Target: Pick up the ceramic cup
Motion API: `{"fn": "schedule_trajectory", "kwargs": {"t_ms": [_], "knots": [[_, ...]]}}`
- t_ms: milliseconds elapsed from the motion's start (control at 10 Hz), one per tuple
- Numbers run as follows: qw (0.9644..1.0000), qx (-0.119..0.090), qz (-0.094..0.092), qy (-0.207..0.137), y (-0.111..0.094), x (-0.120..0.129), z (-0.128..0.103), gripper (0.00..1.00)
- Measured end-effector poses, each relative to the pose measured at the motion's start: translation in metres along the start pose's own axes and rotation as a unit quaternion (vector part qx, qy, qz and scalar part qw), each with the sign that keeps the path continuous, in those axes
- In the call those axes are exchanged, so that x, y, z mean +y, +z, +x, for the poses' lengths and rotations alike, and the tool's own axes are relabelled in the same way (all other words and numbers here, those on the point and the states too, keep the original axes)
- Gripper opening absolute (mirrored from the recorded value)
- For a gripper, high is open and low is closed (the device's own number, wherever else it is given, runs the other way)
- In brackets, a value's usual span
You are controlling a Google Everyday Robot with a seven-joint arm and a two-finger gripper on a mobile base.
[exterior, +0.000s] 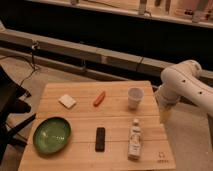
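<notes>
The ceramic cup is a small plain white handleless cup standing upright on the wooden table, near its far right edge. My white arm comes in from the right. My gripper hangs just off the table's right edge, to the right of the cup and a little nearer the camera, apart from it. It holds nothing that shows.
A white labelled bottle lies near the front right. A black remote lies at front centre, a green bowl at front left, a white sponge and an orange carrot-like thing farther back. A dark chair stands at left.
</notes>
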Motion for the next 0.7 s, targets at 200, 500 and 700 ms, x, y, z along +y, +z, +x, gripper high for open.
{"fn": "schedule_trajectory", "kwargs": {"t_ms": [200, 500, 700], "knots": [[1.0000, -0.002, 0.000, -0.004, 0.0022, -0.0032, -0.0041, 0.80], [1.0000, -0.003, 0.000, -0.007, 0.0037, -0.0054, -0.0053, 0.80], [0.9999, -0.005, 0.000, -0.012, 0.0053, -0.0091, -0.0092, 0.80]]}}
